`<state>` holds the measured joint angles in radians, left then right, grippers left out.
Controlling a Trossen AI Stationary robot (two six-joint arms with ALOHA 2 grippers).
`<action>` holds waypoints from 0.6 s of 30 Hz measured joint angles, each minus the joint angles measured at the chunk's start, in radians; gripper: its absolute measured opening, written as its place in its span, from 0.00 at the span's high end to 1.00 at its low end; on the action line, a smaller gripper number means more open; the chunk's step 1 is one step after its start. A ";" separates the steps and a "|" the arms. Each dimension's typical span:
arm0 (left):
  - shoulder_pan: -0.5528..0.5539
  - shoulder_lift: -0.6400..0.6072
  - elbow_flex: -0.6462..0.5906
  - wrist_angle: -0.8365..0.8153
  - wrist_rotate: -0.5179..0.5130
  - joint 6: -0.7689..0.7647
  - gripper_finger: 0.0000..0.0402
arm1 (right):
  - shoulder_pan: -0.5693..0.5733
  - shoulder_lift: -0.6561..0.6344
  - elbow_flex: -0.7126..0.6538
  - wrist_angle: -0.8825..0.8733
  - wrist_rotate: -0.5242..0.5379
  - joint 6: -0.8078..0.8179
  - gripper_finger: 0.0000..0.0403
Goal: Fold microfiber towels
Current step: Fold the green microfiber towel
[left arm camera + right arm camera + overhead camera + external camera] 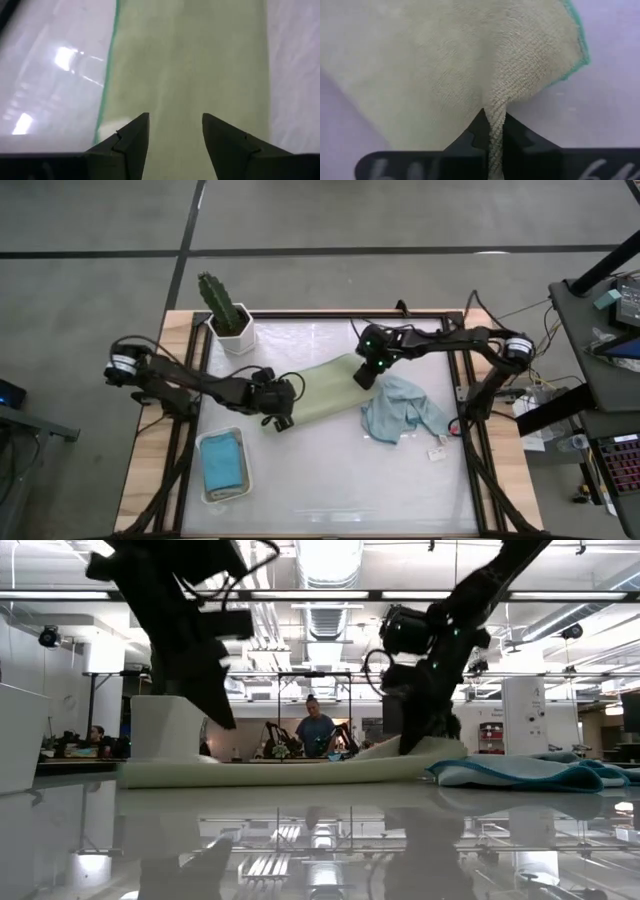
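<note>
A sage green microfiber towel (325, 388) lies as a long folded strip in the middle of the table. My right gripper (367, 373) is shut on its far right end, which rises a little off the table (395, 748). Over the strip's near left end my left gripper (281, 416) hovers open, its fingers (131, 137) apart above the cloth (200, 60) and touching nothing. A pale blue towel (402, 411) lies crumpled just right of the green one. A teal towel (222, 462) lies folded in the white tray (245, 480). My right gripper pinches a raised pucker of the green towel (495, 116) between its two fingers, close to the corner with the green stitched edge (580, 57). The fingers slant down from the table's right. The pinched end is raised slightly; the rest of the strip lies flat on the table.
A cactus in a white pot (230, 320) stands at the far left of the table. The white tray sits at the near left. A small white tag (438, 452) lies near the blue towel. In the low view, people sit in the room behind.
</note>
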<state>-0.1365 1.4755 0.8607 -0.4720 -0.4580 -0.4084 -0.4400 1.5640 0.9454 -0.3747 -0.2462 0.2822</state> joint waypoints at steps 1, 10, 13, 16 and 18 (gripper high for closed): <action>-0.008 -0.012 -0.002 -0.006 -0.012 -0.001 0.58 | -0.002 -0.014 0.015 -0.042 0.044 -0.013 0.97; -0.049 -0.020 -0.053 -0.007 0.038 -0.004 0.58 | 0.012 -0.076 0.181 -0.284 0.222 -0.044 0.97; -0.051 -0.020 -0.093 -0.010 0.066 -0.019 0.58 | 0.042 -0.064 0.209 -0.289 0.216 -0.030 0.97; -0.052 -0.020 -0.127 -0.013 0.085 -0.047 0.58 | 0.083 -0.043 0.226 -0.286 0.159 -0.005 0.97; -0.053 -0.021 -0.148 -0.008 0.086 -0.057 0.58 | 0.111 -0.026 0.236 -0.252 0.095 0.017 0.97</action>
<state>-0.1898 1.4548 0.7127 -0.4795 -0.3721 -0.4653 -0.3286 1.5378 1.1818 -0.6268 -0.1515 0.2987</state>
